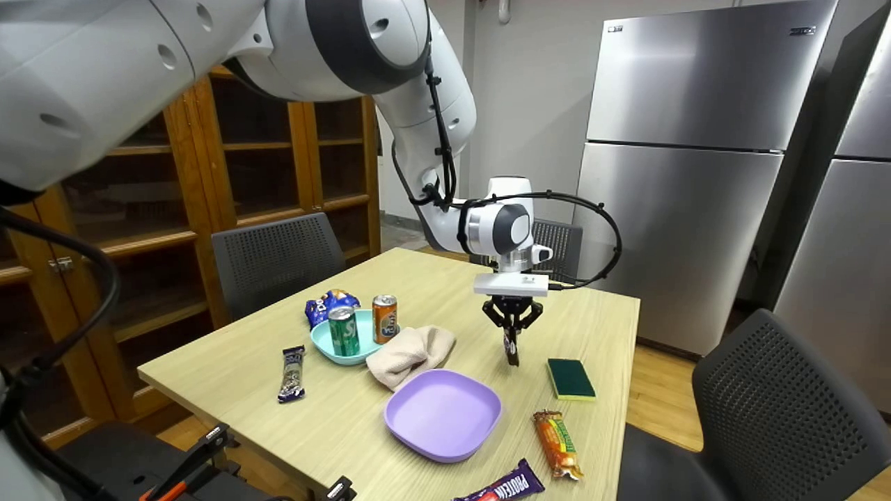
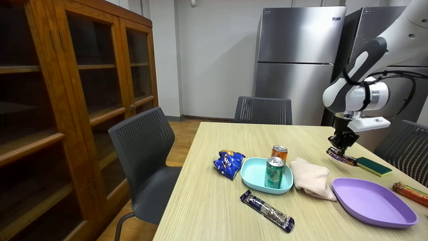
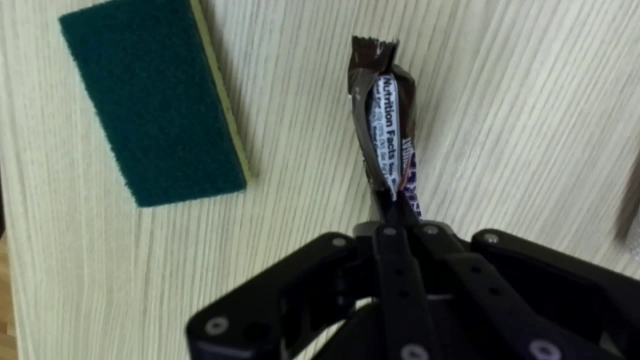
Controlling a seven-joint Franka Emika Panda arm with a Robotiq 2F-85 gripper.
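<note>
Brown, glossy film is wrapped around a snack bar (image 3: 385, 125), which is clamped in the closed jaws of the black gripper (image 3: 395, 209). In the wrist view, white "Nutrition Facts" print is turned upward, and a purple pattern is shown along one side. The bar is held low at the pale, wood-grained table (image 1: 592, 316); whether the tabletop is touched cannot be told. Near it, with a gap between them in the wrist view, a dark green sponge (image 3: 155, 100) with a yellow layer beneath is laid flat. In an exterior view, a bar in orange wrapping (image 1: 557, 445) and a purple protein bar (image 1: 514, 485) are spread toward the viewer, and a lilac plate (image 1: 443, 410) is set beside a crumpled beige cloth (image 1: 411, 351). On the cloth's far side from the plate, a turquoise dish (image 2: 254, 174) is placed, in which a green can (image 2: 274, 174) and an orange can (image 2: 280, 153) are stood upright. Just beside the dish, a crinkled blue snack bag (image 2: 229, 164) is seen, and a slim bar in dark wrapping (image 2: 267, 211) is laid near it. Dark grey chairs (image 1: 786, 390) are set around the table, and behind it a steel refrigerator (image 1: 675, 236) and a wooden cabinet (image 2: 57, 83) with glass doors are shown.
</note>
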